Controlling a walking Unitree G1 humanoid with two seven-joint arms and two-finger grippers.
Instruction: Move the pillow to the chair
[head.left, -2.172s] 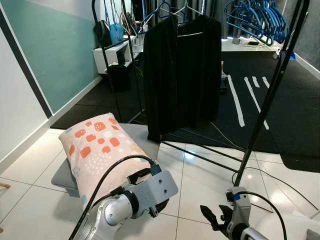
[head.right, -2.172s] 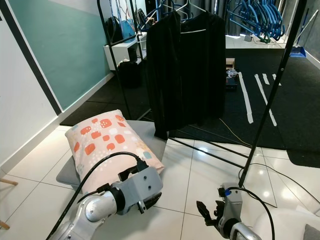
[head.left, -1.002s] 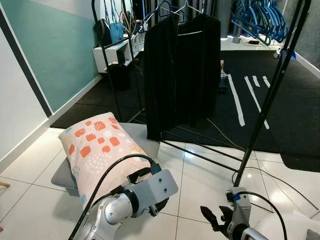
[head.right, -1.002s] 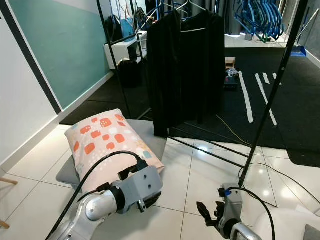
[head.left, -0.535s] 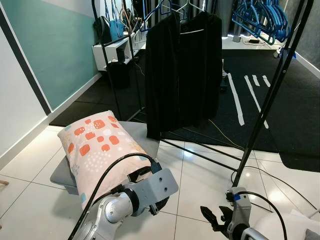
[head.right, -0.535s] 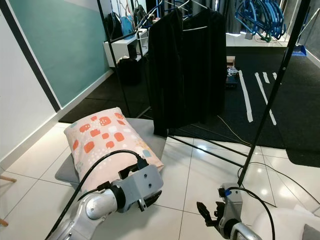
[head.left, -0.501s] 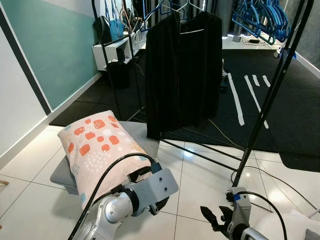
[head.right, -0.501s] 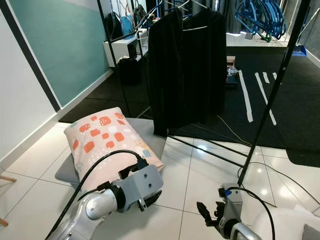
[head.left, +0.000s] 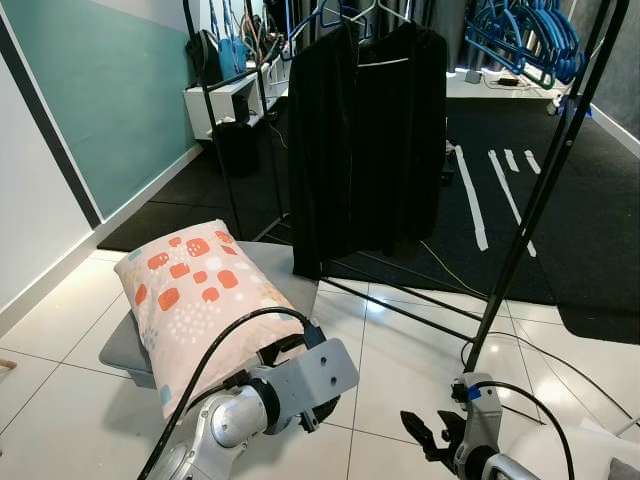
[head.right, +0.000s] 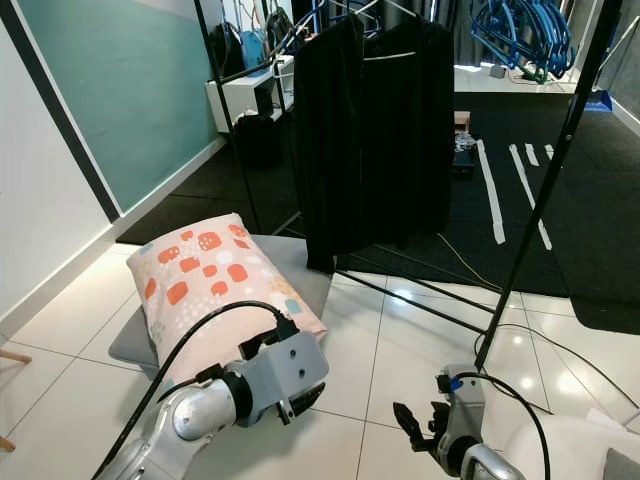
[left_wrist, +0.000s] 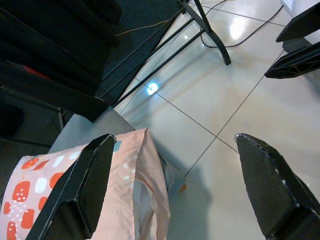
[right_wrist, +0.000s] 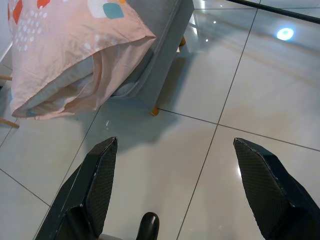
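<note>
Simply pillow (head.left: 200, 290) on chair (head.left: 125, 345)

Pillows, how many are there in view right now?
1. The pillow lies on the grey chair at the robot's left, by the left gripper. Others may be hidden behind the black clothes.

Pillow (head.left: 195, 295) pale pink with orange-red rounded squares, white dots, a few teal patches; white inner lining at the open end. Chair (head.right: 290, 262) grey seat, light wooden feet. Garments (head.left: 365, 140) black, on a black rack (head.left: 535, 205). Hangers (head.left: 520, 40) blue. Floor tiles (head.left: 60, 320) glossy white, grey grout. Carpet (head.left: 600, 200) black with white tape stripes. Wall (head.left: 100, 100) teal, white lower section, black diagonal band. Left gripper (left_wrist: 170, 185) fingers black, textured; arm silver.
</note>
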